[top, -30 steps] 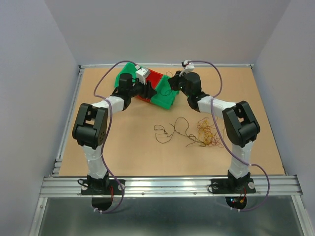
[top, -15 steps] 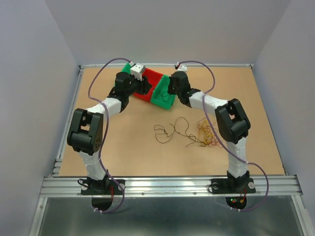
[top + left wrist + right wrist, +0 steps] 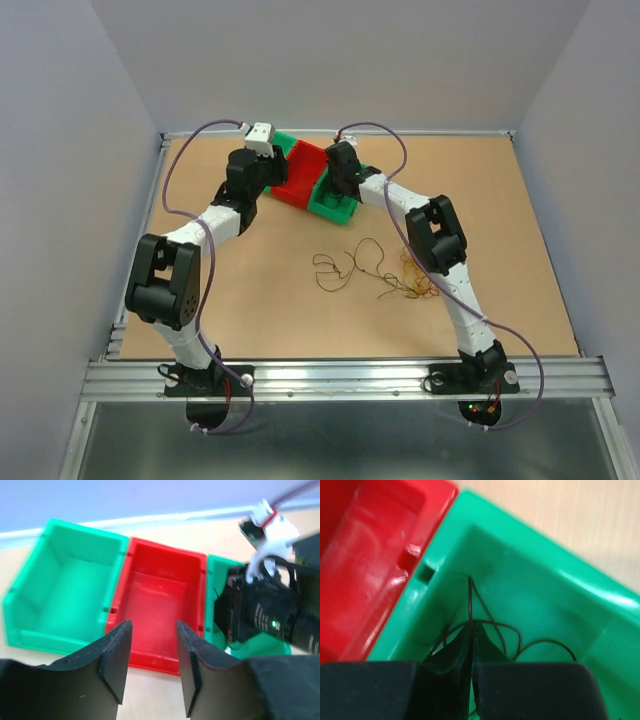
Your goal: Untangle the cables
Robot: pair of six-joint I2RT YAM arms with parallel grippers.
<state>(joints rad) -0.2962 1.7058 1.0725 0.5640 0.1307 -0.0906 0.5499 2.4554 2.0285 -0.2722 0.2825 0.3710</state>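
Three bins: two green ones, the left green bin [image 3: 70, 580] and the right green bin [image 3: 216, 580], and one red bin [image 3: 160, 600]. Two arms, the left arm [image 3: 175, 275] and the right arm [image 3: 440, 240], each with one tool: left tool [image 3: 153, 627], right tool [image 3: 471, 630]. One black strand [image 3: 490, 625] shows inside the right green bin. On the one surface [image 3: 250, 300] lie a few dark strands [image 3: 345, 268], too thin to count exactly, and one orange-yellow clump [image 3: 420, 275].

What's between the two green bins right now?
A red bin, flanked by the left green bin and the right green bin, where the right hand pinches a black cable; clearest in the left wrist view.
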